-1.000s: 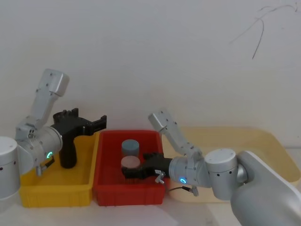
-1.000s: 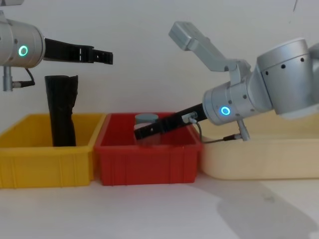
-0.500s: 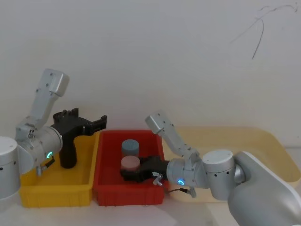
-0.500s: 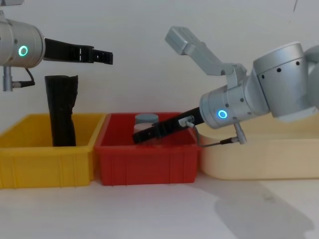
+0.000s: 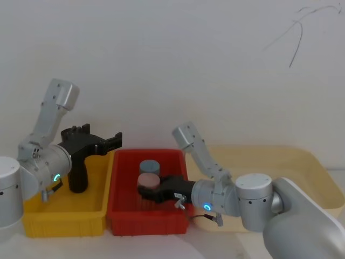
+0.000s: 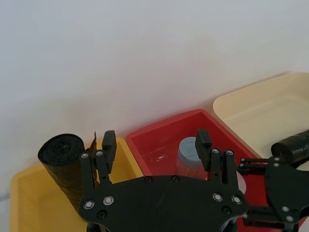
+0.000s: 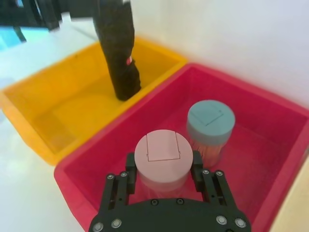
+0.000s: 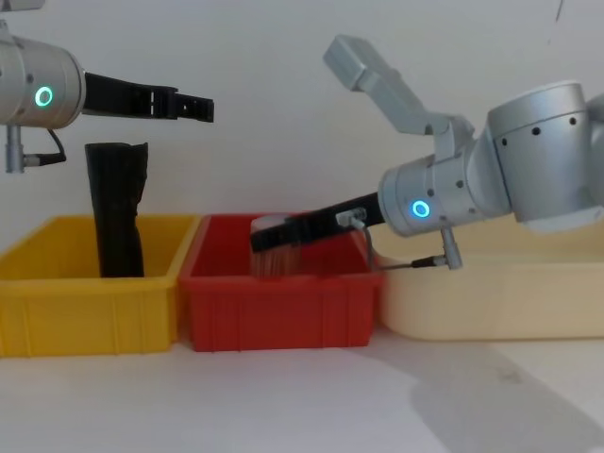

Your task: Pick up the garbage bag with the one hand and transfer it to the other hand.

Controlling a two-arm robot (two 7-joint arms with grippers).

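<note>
Standing upright at the far end of the glossy yellow plastic bin [image 5: 64, 221]: the garbage bag [image 5: 78, 175], a matte black cylindrical roll, crinkled at the top, long axis pointing straight up, a small red label patch showing at mid-height in the right wrist view. Hovering above and just beside it, not touching: the left claw [image 8: 193, 106], its long black fingers spread wide. Reaching into the neighbouring red plastic bin [image 5: 124, 216]: the right claw [image 7: 163, 164], pinching a round pink-lidded jar [image 7: 161, 147] with a ribbed, translucent body. Sitting just behind that, a matching jar with a blue-grey lid [image 7: 210, 121]. Resting side by side on the white desk [image 8: 283, 396]: both bins, plus a smooth cream tray [image 5: 318, 162].
</note>
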